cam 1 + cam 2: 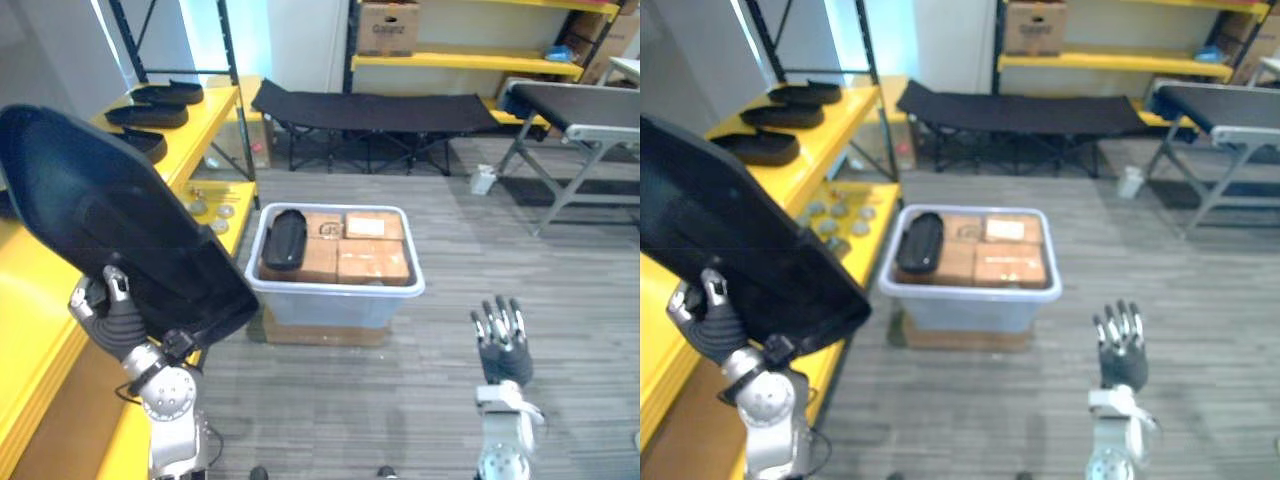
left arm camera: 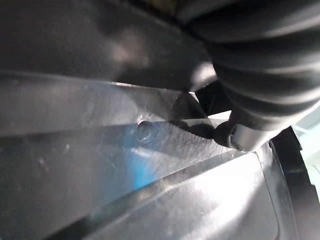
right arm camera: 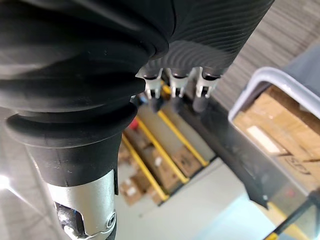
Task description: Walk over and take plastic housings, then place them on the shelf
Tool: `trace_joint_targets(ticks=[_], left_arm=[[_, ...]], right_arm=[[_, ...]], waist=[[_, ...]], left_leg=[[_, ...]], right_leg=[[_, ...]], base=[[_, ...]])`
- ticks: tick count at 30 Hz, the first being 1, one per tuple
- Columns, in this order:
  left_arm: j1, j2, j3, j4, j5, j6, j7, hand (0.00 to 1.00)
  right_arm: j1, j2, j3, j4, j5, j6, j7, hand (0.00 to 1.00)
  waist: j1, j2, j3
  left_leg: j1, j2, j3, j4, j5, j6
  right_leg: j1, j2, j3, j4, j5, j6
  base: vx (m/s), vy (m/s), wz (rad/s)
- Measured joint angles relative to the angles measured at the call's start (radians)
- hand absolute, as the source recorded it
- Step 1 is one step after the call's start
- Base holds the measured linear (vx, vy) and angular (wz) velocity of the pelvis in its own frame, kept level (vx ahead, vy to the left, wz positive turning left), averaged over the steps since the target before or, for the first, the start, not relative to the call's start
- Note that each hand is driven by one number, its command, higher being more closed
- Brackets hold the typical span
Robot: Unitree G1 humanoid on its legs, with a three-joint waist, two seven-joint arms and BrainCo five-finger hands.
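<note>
floor (image 1: 560,300): grey planks | back: yellow shelving (image 1: 460,62), black cot (image 1: 370,108) | right: grey table (image 1: 580,105)

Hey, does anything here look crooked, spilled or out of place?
Nothing looks spilled or broken. The large black housing is steeply tilted, gripped at its lower edge by the left hand at the yellow shelf, not yet set down. A smaller housing lies in the bin beside cardboard boxes. The right hand is open, idle.
</note>
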Motion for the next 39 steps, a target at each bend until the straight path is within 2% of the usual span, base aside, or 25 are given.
trace_joint_targets(ticks=[4,5,9,11,14,16,20,22,24,26,29,32,36,39], left_arm=[[0.006,0.004,0.001,-0.027,-0.001,0.000,-0.031,1.00],[0.008,0.004,0.001,-0.042,-0.023,0.001,-0.032,1.00],[0.016,0.005,0.030,-0.077,-0.028,0.003,-0.024,1.00],[0.032,0.005,0.054,-0.110,-0.021,0.010,-0.018,1.00],[0.062,0.005,0.111,-0.157,0.012,0.027,-0.018,1.00],[0.091,0.005,0.170,-0.186,0.016,0.042,-0.018,1.00],[0.160,0.003,0.293,-0.200,0.009,0.042,-0.030,1.00],[0.222,-0.006,0.366,-0.201,-0.043,0.037,-0.054,1.00],[0.245,-0.016,0.393,-0.201,-0.079,0.037,-0.061,1.00],[0.263,-0.048,0.440,-0.199,-0.129,0.017,-0.069,1.00],[0.276,-0.069,0.475,-0.199,-0.189,-0.047,-0.079,1.00],[0.279,-0.078,0.474,-0.198,-0.190,-0.051,-0.094,1.00],[0.276,-0.078,0.474,-0.198,-0.191,-0.060,-0.090,1.00],[0.281,-0.085,0.507,-0.198,-0.193,-0.091,-0.090,1.00]], right_arm=[[-0.016,0.007,0.013,0.001,-0.039,-0.012,-0.056,0.00],[-0.025,0.007,0.013,0.001,-0.058,-0.012,-0.061,0.00],[-0.048,0.006,0.036,0.001,-0.061,-0.010,-0.054,0.00],[-0.065,0.006,0.056,0.002,-0.073,0.000,-0.041,0.00],[-0.096,0.005,0.103,0.011,-0.104,0.017,-0.020,0.00],[-0.132,0.002,0.154,0.056,-0.148,0.021,-0.009,0.00],[-0.185,0.002,0.230,0.100,-0.193,0.022,-0.007,0.00],[-0.219,0.002,0.256,0.121,-0.225,0.022,-0.011,0.00],[-0.225,0.002,0.269,0.122,-0.238,0.022,-0.011,0.00],[-0.228,0.001,0.291,0.122,-0.266,0.022,-0.012,0.00],[-0.240,0.001,0.344,0.123,-0.334,0.023,-0.044,0.00],[-0.248,-0.006,0.359,0.120,-0.375,0.031,-0.057,0.00],[-0.266,-0.042,0.366,0.109,-0.396,0.046,-0.060,0.00],[-0.284,-0.064,0.375,0.109,-0.417,0.050,-0.080,0.00]], waist=[[0.009,0.005,-0.008],[0.021,0.002,-0.010],[0.029,-0.009,-0.014],[0.045,-0.011,-0.016],[0.074,-0.012,-0.016],[0.102,-0.013,-0.016],[0.166,-0.017,-0.017],[0.208,-0.030,-0.006],[0.224,-0.034,0.000],[0.247,-0.042,0.017],[0.264,-0.063,0.044],[0.274,-0.070,0.078],[0.282,-0.055,0.118],[0.313,-0.037,0.159]], left_leg=[[-0.001,0.000,-0.008,0.000,0.000,0.000],[-0.003,0.000,-0.010,0.000,0.000,0.000],[-0.022,-0.003,-0.035,0.000,0.000,-0.001],[-0.035,-0.006,-0.052,0.000,0.001,-0.001],[-0.049,-0.010,-0.092,0.001,0.003,0.001],[-0.055,-0.016,-0.131,0.001,0.005,0.003],[-0.070,-0.036,-0.207,0.001,0.005,0.003],[-0.071,-0.045,-0.255,0.001,0.005,0.003],[-0.071,-0.048,-0.267,0.002,0.005,0.003],[-0.072,-0.057,-0.305,0.006,0.005,0.003],[-0.089,-0.066,-0.342,0.007,0.010,-0.004],[-0.129,-0.078,-0.368,0.055,-0.003,0.001],[-0.177,-0.088,-0.409,0.116,-0.017,-0.001],[-0.195,-0.094,-0.450,0.135,-0.020,-0.008]], right_leg=[[0.005,0.000,-0.007,-0.003,0.000,0.000],[0.005,0.000,-0.012,-0.006,0.000,0.000],[0.009,-0.001,-0.042,-0.015,0.000,0.001],[0.013,-0.002,-0.064,-0.016,-0.001,0.002],[0.025,-0.002,-0.103,-0.016,-0.001,0.006],[0.048,-0.002,-0.144,-0.017,-0.006,0.009],[0.089,-0.008,-0.227,-0.016,-0.026,0.018],[0.106,-0.016,-0.272,0.011,-0.055,0.021],[0.104,-0.025,-0.288,0.049,-0.082,0.023],[0.092,-0.048,-0.308,0.132,-0.133,0.023],[0.072,-0.072,-0.343,0.214,-0.184,0.022],[0.054,-0.091,-0.360,0.255,-0.221,0.020],[0.046,-0.095,-0.395,0.292,-0.244,0.020],[0.051,-0.100,-0.429,0.316,-0.258,0.019]], base=[[-0.01,-0.001,0.04],[-0.01,0.000,0.05],[0.01,-0.005,0.19],[0.03,-0.008,0.25],[0.04,-0.014,0.35],[0.05,-0.027,0.52],[0.05,-0.027,0.64],[0.04,-0.025,0.55],[0.04,-0.020,0.46],[0.02,-0.020,0.47],[-0.02,-0.028,0.33],[-0.07,-0.021,0.27],[-0.07,-0.025,0.30],[-0.04,-0.026,0.30]])
